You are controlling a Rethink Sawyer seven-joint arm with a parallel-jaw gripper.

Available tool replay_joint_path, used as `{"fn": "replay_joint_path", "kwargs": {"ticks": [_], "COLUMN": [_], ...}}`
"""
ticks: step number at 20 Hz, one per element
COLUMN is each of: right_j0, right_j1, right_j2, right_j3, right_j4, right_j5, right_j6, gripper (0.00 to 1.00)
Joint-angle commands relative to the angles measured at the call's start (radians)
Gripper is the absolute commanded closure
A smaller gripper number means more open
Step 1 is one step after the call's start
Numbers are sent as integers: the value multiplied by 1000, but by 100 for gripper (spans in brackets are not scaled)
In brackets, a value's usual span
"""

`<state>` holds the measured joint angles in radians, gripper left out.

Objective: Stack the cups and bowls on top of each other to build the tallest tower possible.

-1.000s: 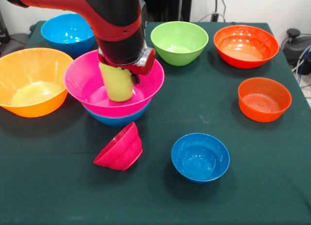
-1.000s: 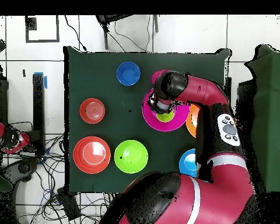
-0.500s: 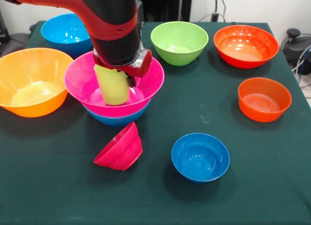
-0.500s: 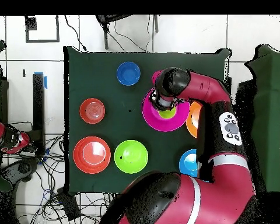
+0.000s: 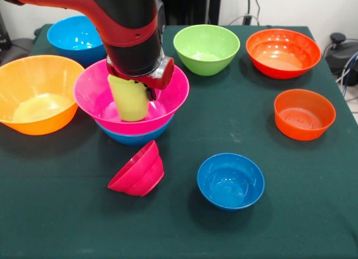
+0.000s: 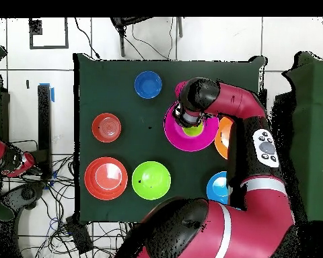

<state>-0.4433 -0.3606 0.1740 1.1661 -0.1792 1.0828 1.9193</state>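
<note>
Setting: robotics laboratory, indoor. Evidence: a red and black robot arm [image 6: 248,127] mounted at the 6 o'clock edge of a table [image 6: 110,80] covered in dark green cloth; pale tiled floor [image 6: 56,57] on all sides in the overhead view; loose black cables [image 6: 53,222] tangled on the floor at 8 o'clock; a second red device [image 6: 6,160] at 9 o'clock; blue tape [image 6: 52,93] on the floor at 10 o'clock; white wall [image 5: 291,7] with a trailing cord at 1 o'clock in the front view.
</note>
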Motion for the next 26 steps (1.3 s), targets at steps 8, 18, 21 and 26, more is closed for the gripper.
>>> {"fn": "replay_joint_path", "kwargs": {"ticks": [8,18,21,26], "right_j0": [8,4,4,14], "right_j1": [50,34,27,-3], "right_j2": [20,22,21,11], "right_j3": [-22,6,18,26], "right_j4": [-67,-73,-74,-71], "right_j5": [29,-12,-31,-24], "right_j6": [-82,-92,-86,-66], "gripper": [100,0,0,0]}}
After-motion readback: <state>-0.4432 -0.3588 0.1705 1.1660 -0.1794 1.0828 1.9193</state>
